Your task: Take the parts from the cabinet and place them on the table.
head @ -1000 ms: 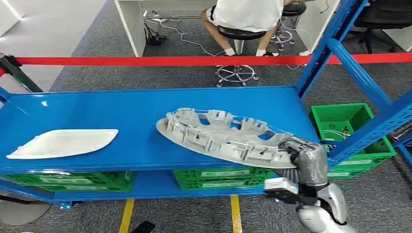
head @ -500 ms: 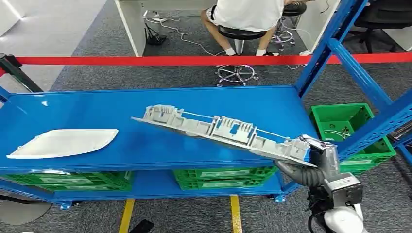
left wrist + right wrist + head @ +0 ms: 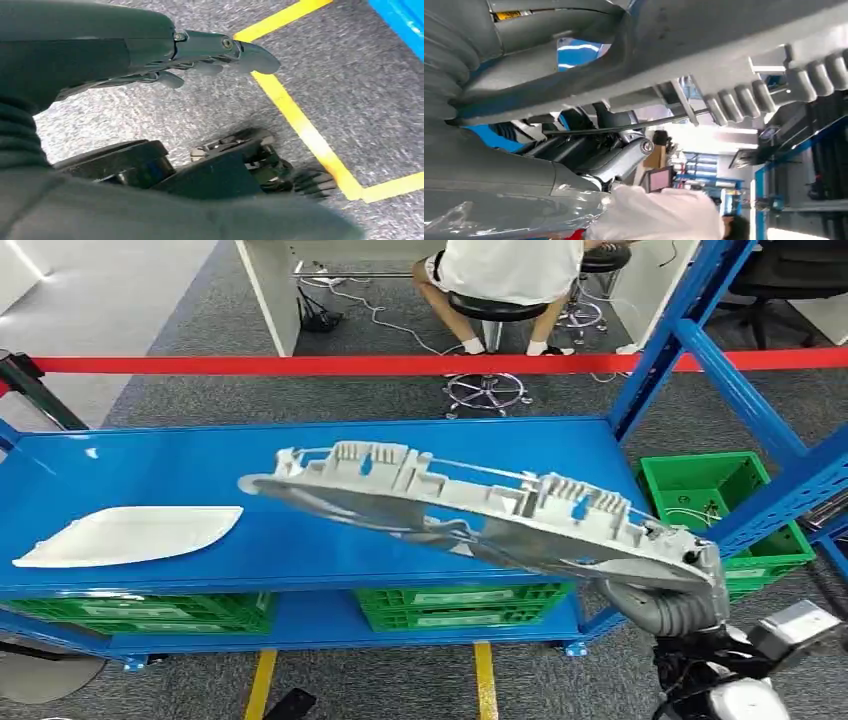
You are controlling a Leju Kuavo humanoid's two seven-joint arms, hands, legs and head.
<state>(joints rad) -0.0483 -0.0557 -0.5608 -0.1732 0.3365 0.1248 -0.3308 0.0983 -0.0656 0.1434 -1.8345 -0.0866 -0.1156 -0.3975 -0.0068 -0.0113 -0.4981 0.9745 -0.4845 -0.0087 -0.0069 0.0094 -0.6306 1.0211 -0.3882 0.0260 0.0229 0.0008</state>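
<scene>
A long grey ribbed plastic part (image 3: 470, 510) hangs in the air above the blue cabinet shelf (image 3: 300, 455), its far end over the shelf's middle. My right hand (image 3: 665, 605) grips it at its near right end, below the shelf's front right corner. The right wrist view looks along the same grey part (image 3: 704, 55) from close up, with dark fingers (image 3: 589, 150) curled under it. A second, flat white part (image 3: 130, 534) lies on the left of the shelf. My left hand (image 3: 200, 55) hangs over grey carpet, its fingers stretched out and holding nothing.
Blue uprights (image 3: 690, 330) frame the shelf's right side. Green crates (image 3: 715, 500) sit under and right of the shelf. A red barrier tape (image 3: 300, 365) runs behind it, with a person on a stool (image 3: 500, 285) beyond. Yellow floor lines (image 3: 300, 120) cross the carpet.
My right hand has lifted the grey part off the shelf and drawn it toward me and to the right. The white part has not moved.
</scene>
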